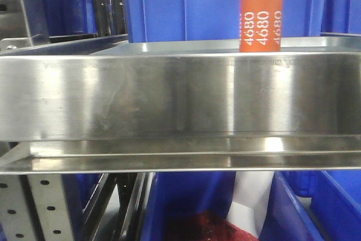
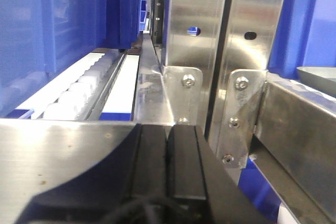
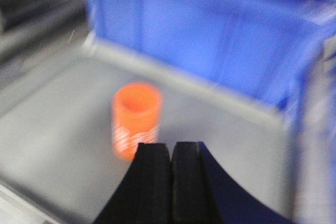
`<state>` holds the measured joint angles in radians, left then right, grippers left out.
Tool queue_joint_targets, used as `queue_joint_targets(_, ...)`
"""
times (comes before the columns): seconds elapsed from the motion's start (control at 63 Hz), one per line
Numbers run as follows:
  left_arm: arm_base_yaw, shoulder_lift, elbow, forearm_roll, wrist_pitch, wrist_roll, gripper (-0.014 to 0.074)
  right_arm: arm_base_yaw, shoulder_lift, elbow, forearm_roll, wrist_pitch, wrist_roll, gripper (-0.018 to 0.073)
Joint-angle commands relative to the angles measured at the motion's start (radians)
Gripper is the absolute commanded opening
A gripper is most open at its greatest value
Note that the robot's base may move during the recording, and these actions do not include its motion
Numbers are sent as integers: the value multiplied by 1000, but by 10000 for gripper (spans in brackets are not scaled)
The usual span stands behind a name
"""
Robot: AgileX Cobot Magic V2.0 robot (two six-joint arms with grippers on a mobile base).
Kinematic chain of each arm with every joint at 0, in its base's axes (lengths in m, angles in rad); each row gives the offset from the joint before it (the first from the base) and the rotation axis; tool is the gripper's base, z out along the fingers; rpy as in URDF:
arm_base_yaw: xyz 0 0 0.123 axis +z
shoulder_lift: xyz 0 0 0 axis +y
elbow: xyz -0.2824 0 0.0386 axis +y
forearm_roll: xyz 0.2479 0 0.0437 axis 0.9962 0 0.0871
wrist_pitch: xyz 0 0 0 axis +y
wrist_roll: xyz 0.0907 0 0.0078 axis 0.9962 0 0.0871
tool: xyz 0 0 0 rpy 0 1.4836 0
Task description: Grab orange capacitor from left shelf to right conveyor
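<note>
Orange capacitor (image 1: 261, 18) upright on the floor of the left shelf (image 1: 169, 94), toward the right end in the front view, behind the tall steel lip, lower "4680" print cut off by that lip, a blue bin (image 1: 186, 4) behind it. In the blurred right wrist view, same capacitor (image 3: 135, 119) just ahead of the right gripper (image 3: 171, 153), offset to the left of the finger line there, not touched. Black pads of that gripper pressed together, holding nothing. Left gripper (image 2: 168, 140) likewise pinched flat and empty, low beside a perforated steel upright (image 2: 194, 19), with no capacitor in its view. Right conveyor in none of the views. Step in hand, by judgement: the reach toward the capacitor, grasp not yet made. To do it well: spread the pads wider than the cylinder before closing in; slide sideways to centre the can between them; come in over the lip, not against it; keep the fingers level and straddle the body around mid-height; squeeze gently; lift straight up clear of the lip before swinging away. Likely risk: a nudge from closed-up fingertips, tipping so light a can over on the smooth steel.
</note>
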<state>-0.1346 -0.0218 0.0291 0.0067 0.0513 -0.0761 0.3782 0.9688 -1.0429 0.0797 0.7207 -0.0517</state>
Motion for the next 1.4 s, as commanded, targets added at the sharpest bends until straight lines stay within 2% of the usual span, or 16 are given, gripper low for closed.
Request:
queue_joint_targets(0.0,-3,-5,-4,-7,-89,-6,-105,3,39,-40,20,-88,28,111)
queue_joint_targets(0.032,-3,-5,-4,-7,-89,-6,-105,3,51,-40,26,-98,28,158)
queue_joint_targets(0.079,-3,-5,-4,-7,-89,-6,-105,3,69,-40,44,-115,28,282)
queue_joint_targets(0.159,-3,-5,-4,-7,-89,-6,-105,3,95,-40,79,-136,28,571)
queue_joint_targets(0.19,-3,-5,-4,-7,-89,-6,-105,3,108,-40,95,-139,28,657)
queue_joint_targets(0.365,-3,-5,-4,-7,-89,-6,-105,6,164,-40,148,-134,27,627)
queue_joint_targets(0.698,-3,-5,-4,-7,-89,-6,-105,14,221,-40,148,-142,-11,627)
queue_joint_targets(0.952,-3,-5,-4,-7,-89,-6,-105,14,302,-40,141,-213,-21,627)
queue_joint_targets(1.381,-3,-5,-4,-7,-89,-6,-105,16,377,-40,149,-217,-21,623)
